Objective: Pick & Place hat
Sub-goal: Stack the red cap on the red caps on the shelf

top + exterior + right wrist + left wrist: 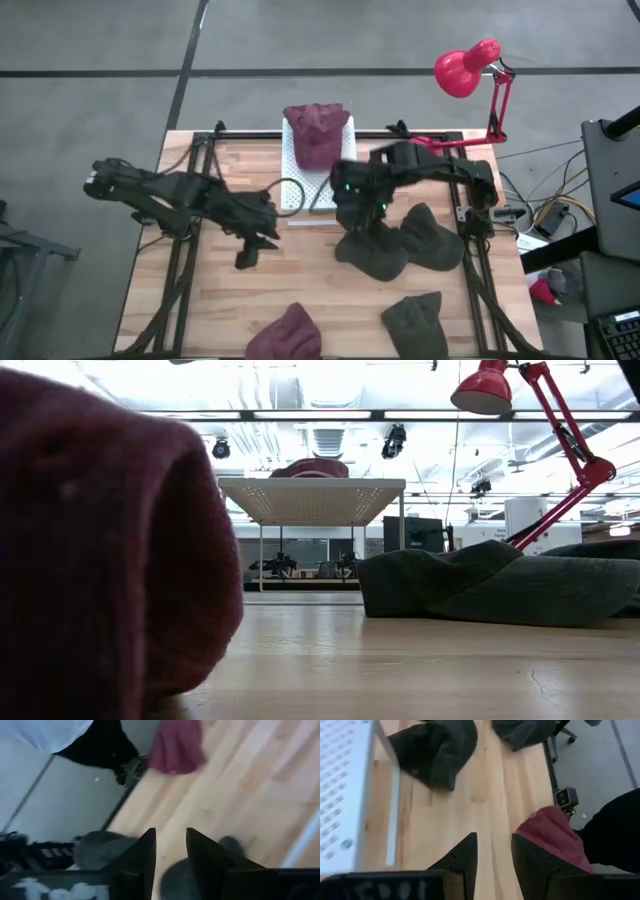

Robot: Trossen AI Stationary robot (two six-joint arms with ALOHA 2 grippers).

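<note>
Right gripper (368, 228), fingers apart and empty, above dark hat (372, 252) near worktop's right edge; left gripper (250, 252) parted mid-worktop; risk of snagging adjoining hat (432, 238), dragging both.

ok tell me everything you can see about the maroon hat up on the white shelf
The maroon hat is a soft fabric baseball cap, slumped and creased rather than standing in shape. It lies on top of the white perforated shelf at the table's far edge, covering about the back half of its top, and only the shelf touches it. The low view shows it as a rounded hump above the shelf top. Neither claw is on it; the right claw is down by the dark green hats.
</note>
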